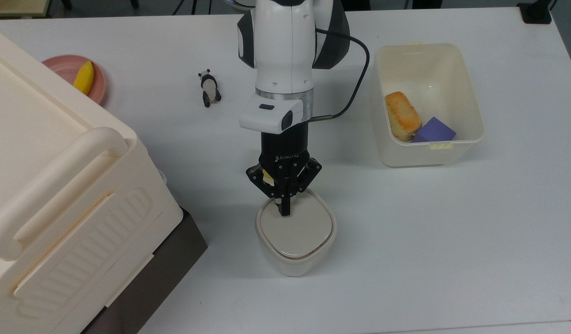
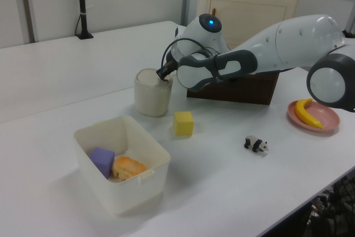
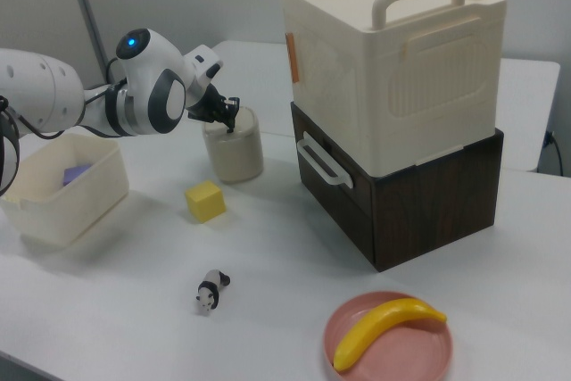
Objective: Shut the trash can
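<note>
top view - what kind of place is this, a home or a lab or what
Most likely a robotics lab or test bench, not a home. A robot arm works over a plain white table set with unrelated props: a trash can, a toy panda, and a banana on a pink plate.

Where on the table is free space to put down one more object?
The table is bare at the top view's right of the trash can, below the tub. It is crowded around the tool and beside the big box.
</note>
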Robot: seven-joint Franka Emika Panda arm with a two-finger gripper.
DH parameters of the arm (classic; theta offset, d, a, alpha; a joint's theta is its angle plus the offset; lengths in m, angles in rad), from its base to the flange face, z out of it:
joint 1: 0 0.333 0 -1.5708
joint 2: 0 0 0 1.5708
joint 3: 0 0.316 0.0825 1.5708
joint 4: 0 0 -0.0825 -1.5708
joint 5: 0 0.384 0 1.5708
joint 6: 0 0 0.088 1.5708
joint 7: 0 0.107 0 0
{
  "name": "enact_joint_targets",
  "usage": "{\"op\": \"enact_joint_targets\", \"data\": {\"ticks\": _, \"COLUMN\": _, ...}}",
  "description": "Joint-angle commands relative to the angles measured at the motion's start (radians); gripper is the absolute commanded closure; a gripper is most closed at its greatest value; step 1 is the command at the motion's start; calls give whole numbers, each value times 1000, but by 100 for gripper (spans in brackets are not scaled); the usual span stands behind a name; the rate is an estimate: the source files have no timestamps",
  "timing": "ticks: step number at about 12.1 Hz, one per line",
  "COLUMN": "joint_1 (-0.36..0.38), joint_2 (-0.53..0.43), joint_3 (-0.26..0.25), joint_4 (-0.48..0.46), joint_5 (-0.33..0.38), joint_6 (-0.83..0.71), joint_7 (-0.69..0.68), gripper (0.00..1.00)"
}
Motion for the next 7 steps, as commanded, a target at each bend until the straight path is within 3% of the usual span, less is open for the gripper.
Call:
{"op": "enact_joint_targets", "data": {"ticks": 1, "joint_1": 1, "joint_2": -38, "joint_3": -9, "joint_4": -70, "joint_5": -16, "joint_6": 3, "joint_7": -8, "gripper": 100}}
{"op": "enact_joint_targets", "data": {"ticks": 3, "joint_1": 1, "joint_2": -84, "joint_3": -7, "joint_4": -50, "joint_5": -3, "joint_6": -2, "joint_7": 12, "gripper": 100}}
{"op": "enact_joint_targets", "data": {"ticks": 5, "joint_1": 2, "joint_2": -178, "joint_3": -3, "joint_4": -53, "joint_5": -2, "joint_6": -46, "joint_7": 89, "gripper": 93}}
{"op": "enact_joint_targets", "data": {"ticks": 6, "joint_1": 2, "joint_2": -215, "joint_3": -3, "joint_4": -56, "joint_5": -2, "joint_6": -104, "joint_7": 106, "gripper": 86}}
{"op": "enact_joint_targets", "data": {"ticks": 7, "joint_1": 2, "joint_2": -281, "joint_3": -1, "joint_4": -56, "joint_5": -2, "joint_6": -270, "joint_7": 109, "gripper": 62}}
